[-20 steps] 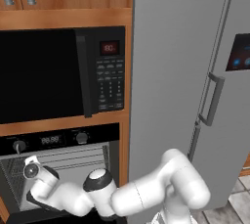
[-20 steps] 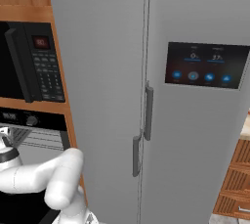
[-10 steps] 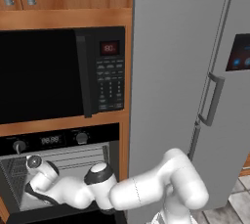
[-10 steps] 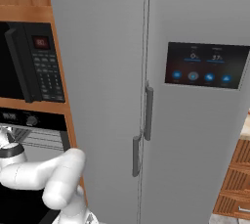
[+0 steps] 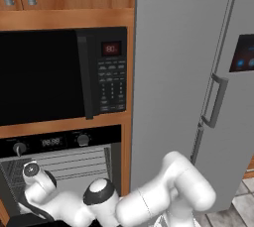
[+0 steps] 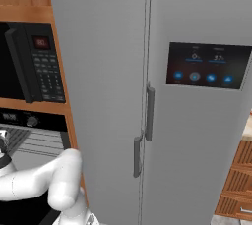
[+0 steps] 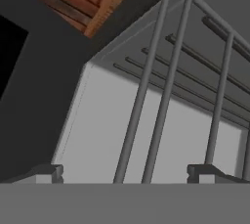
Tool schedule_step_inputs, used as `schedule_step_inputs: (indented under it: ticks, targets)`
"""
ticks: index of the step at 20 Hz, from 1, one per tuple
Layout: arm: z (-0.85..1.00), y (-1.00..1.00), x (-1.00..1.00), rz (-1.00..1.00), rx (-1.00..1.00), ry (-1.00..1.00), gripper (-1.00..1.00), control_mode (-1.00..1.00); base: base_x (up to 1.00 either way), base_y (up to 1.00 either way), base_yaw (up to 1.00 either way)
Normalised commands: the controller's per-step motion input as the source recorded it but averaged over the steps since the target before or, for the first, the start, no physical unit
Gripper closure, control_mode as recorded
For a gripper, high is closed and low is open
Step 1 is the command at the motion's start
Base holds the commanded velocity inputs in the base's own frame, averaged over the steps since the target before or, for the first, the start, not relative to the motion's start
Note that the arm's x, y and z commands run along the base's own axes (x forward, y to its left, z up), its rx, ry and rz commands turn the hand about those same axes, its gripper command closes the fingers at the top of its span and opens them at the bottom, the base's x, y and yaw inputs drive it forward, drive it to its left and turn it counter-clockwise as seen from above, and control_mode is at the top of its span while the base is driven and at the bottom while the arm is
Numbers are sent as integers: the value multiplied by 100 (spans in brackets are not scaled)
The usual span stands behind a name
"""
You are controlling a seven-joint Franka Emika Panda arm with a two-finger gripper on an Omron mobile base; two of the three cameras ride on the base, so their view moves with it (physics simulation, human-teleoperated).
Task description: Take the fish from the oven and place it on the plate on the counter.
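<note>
Grey wire racks run past the camera on the hand, which is inside the oven, and on none of the bars I can see lies the fish, so I cannot tell where it sits (presumably lower or deeper on a rack). Going by the task, it is a small, light thing, probably stiff and a bit slick, best pinched across the body and not by the tail; it could slip between the bars if nudged. The gripper has its two tips standing wide apart with nothing between them. Outward from there, the oven's knobs and display sit under the black microwave, with the grey refrigerator beside.
</note>
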Motion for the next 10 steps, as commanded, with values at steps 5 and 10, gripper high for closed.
schedule_step_inputs:
  ticks: [5,10]
  targets:
    - [-98,0,-79,0,0,0,-100,-100,0,0,0]
    - [-100,0,-85,0,-1,2,-100,-100,0,0,0]
